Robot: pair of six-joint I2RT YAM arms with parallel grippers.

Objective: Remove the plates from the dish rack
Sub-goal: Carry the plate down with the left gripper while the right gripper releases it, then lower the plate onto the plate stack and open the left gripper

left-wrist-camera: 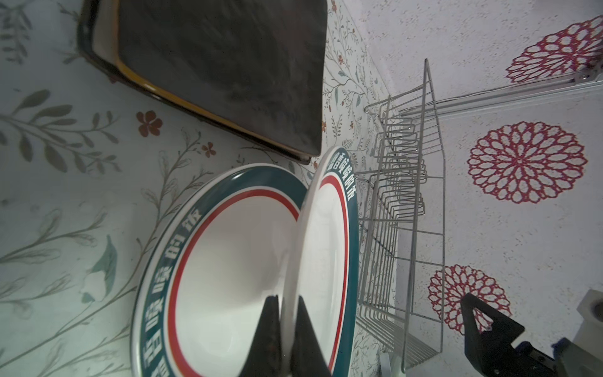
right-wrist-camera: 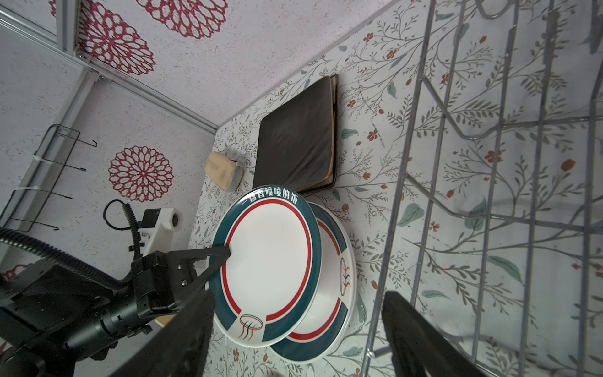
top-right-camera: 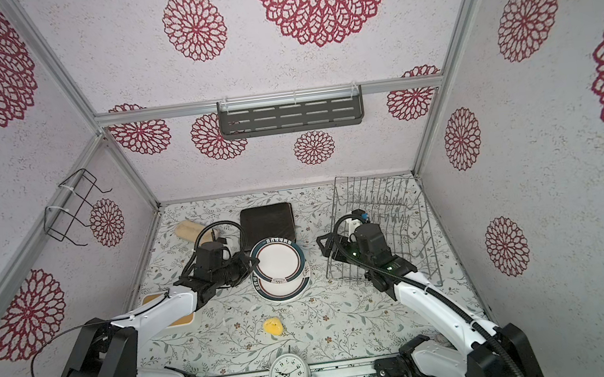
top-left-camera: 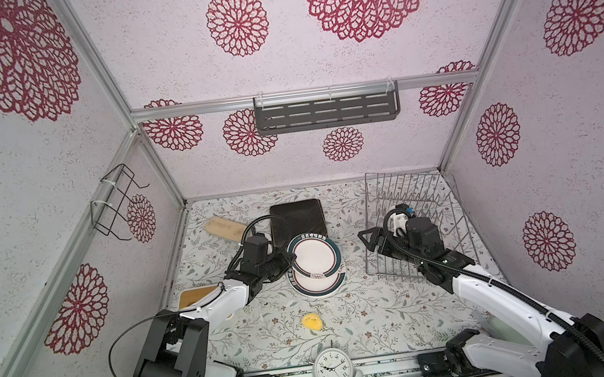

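Top views look down; both wrist cameras, seemingly close, share the plates

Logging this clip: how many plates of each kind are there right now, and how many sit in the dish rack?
Round teal-rimmed plates: 2 (held plate pinched by the left gripper; lower plate lying flat)
Square dark plates: 2, stacked
Plates in the dish rack: 0
Total: 4 plates

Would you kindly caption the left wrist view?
Jaws of the left gripper clamp the tilted plate over the flat plate.
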